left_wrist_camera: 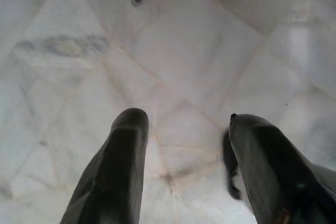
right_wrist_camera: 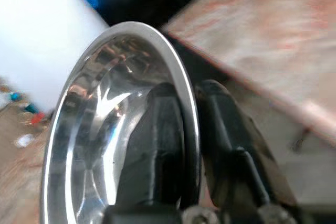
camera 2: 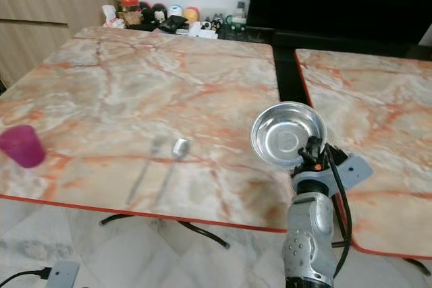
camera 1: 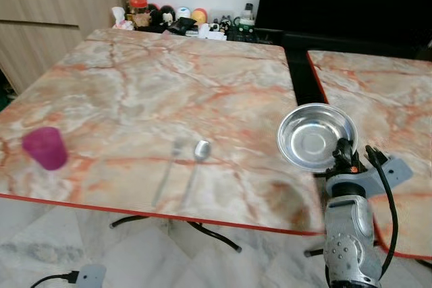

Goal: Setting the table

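My right gripper [camera 1: 343,150] is shut on the near rim of a round steel bowl [camera 1: 316,136], holding it above the right corner of the marble table [camera 1: 169,85]. In the right wrist view the bowl's rim [right_wrist_camera: 181,77] runs between the two black fingers [right_wrist_camera: 157,145]. A fork [camera 1: 169,170] and a spoon [camera 1: 198,160] lie side by side near the table's front edge. A purple cup [camera 1: 45,148] stands at the front left. My left gripper [left_wrist_camera: 184,145] hangs open over the floor.
A second marble table [camera 1: 378,99] stands to the right, with a dark gap between the two. Toys and jars [camera 1: 175,18] line the far edge. A wooden cabinet [camera 1: 47,11] is at the back left. A cable and plug [camera 1: 74,276] are attached to my left gripper's camera mount.
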`<state>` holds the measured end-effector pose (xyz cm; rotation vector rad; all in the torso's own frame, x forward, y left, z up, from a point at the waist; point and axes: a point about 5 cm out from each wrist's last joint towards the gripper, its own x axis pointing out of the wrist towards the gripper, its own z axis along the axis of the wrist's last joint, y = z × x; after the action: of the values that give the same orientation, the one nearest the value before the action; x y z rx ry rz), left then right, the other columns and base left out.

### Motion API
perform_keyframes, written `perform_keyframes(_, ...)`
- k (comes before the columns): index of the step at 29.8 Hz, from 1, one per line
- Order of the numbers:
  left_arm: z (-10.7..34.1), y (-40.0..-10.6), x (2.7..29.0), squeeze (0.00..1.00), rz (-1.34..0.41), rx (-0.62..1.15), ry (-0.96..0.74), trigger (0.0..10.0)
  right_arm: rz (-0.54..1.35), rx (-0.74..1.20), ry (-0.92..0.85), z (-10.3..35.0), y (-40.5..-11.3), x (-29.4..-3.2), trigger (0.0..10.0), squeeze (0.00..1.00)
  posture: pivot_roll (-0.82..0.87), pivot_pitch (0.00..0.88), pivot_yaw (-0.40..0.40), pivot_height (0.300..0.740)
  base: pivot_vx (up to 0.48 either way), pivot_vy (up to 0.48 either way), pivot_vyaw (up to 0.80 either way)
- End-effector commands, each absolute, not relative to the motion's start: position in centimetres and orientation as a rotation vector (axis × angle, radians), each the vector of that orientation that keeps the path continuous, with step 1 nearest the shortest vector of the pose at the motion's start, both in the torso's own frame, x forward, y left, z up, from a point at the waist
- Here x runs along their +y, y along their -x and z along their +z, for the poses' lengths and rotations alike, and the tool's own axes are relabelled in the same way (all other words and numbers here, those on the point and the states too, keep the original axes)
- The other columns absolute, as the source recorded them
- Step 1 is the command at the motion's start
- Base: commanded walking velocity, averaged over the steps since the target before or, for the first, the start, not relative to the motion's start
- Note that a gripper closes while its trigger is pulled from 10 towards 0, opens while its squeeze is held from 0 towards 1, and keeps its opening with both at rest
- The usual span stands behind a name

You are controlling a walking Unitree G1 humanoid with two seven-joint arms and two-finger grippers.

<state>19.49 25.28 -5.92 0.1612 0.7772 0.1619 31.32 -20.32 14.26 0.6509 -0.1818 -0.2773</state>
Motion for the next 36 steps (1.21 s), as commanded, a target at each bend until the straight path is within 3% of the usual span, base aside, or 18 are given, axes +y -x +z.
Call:
perform_keyframes(1, -6.37, -18.84, 25.13, 0.00, 0.156, 0.810, -0.160, 10.0, -0.287, -0.219, -0.648, 15.05, -31.36, -20.72, 10.0, 0.00, 0.04, 0.101, -0.040, 0.740, 0.000, -0.446, 0.00)
perform_keyframes(36, -6.38, -19.04, 24.78, 0.00, 0.134, 0.810, -0.165, 10.0, -0.319, -0.238, -0.636, 15.14, -31.27, -21.01, 10.0, 0.00, 0.04, 0.094, -0.040, 0.740, 0.000, -0.444, 0.00)
